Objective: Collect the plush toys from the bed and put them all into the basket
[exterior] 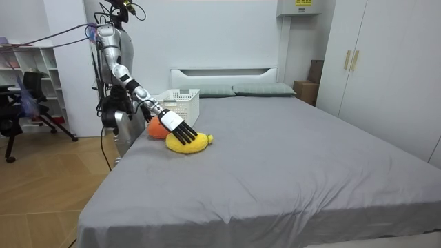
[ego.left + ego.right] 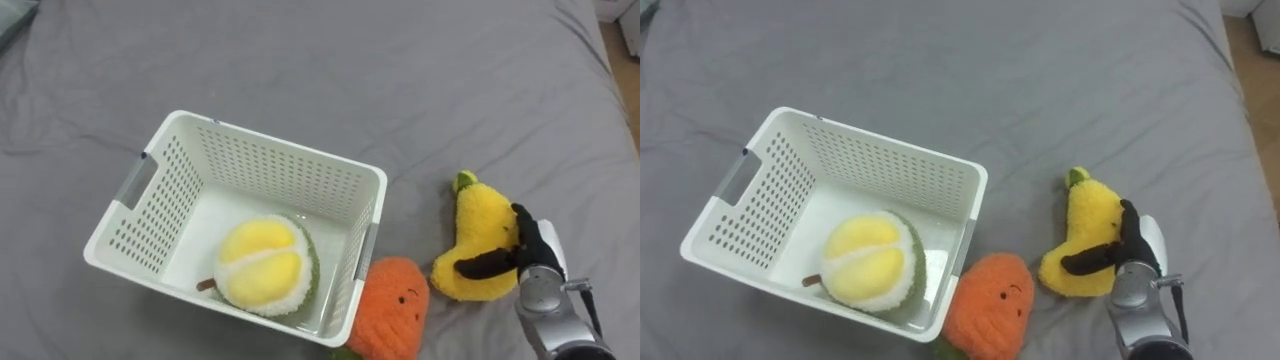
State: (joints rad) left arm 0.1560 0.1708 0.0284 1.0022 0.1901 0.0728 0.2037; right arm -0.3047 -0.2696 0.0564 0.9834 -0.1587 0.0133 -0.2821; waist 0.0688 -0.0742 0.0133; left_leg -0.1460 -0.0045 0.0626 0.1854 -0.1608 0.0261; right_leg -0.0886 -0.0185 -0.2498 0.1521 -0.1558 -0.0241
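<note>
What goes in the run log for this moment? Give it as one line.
right hand | open on banana plush, lying on bed | durian plush in basket | carrot plush beside basket

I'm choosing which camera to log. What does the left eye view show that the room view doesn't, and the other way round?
Left eye view: inside the basket, a round yellow toy, and the right hand with its thumb across the banana. Room view: the robot standing at the bedside, plus headboard, pillows and wardrobe. Both: basket, banana, right hand on it, orange toy beside the basket, grey bed.
</note>
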